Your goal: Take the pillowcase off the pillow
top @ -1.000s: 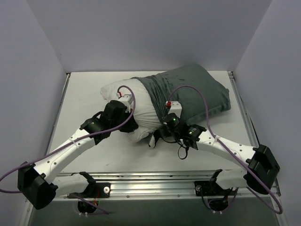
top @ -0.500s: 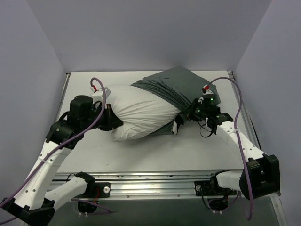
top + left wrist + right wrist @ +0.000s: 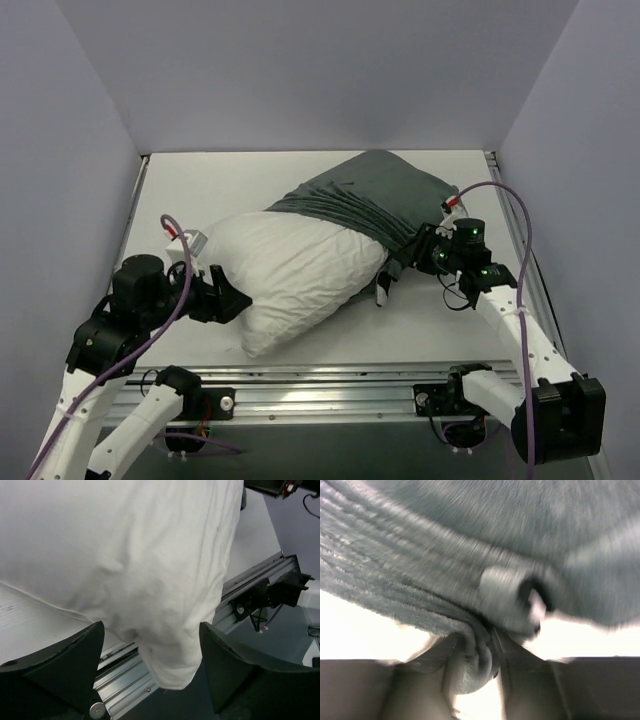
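Observation:
The white pillow (image 3: 290, 270) lies slanted across the table's near middle, and its near-left corner reaches the table's front edge. Its far right end is still inside the grey-green pillowcase (image 3: 380, 195), which is bunched in folds at the mouth. My left gripper (image 3: 232, 300) stands open at the pillow's near-left end. In the left wrist view the pillow (image 3: 125, 555) sags between the wide-apart jaws of that gripper (image 3: 150, 672) without being gripped. My right gripper (image 3: 400, 262) is shut on a fold of the pillowcase's edge. In the right wrist view the pillowcase (image 3: 470, 530) is pinched in that gripper (image 3: 476, 672).
A metal rail (image 3: 320, 385) runs along the table's near edge, just under the pillow's corner. White walls close in the table (image 3: 200, 190) on three sides. A black-and-white strip (image 3: 381, 291) hangs at the pillowcase's mouth.
The left arm drew back to the near left, dragging the pillow further out of the pillowcase, then opened its jaws and let go. The right arm shifted slightly right, still holding the cloth.

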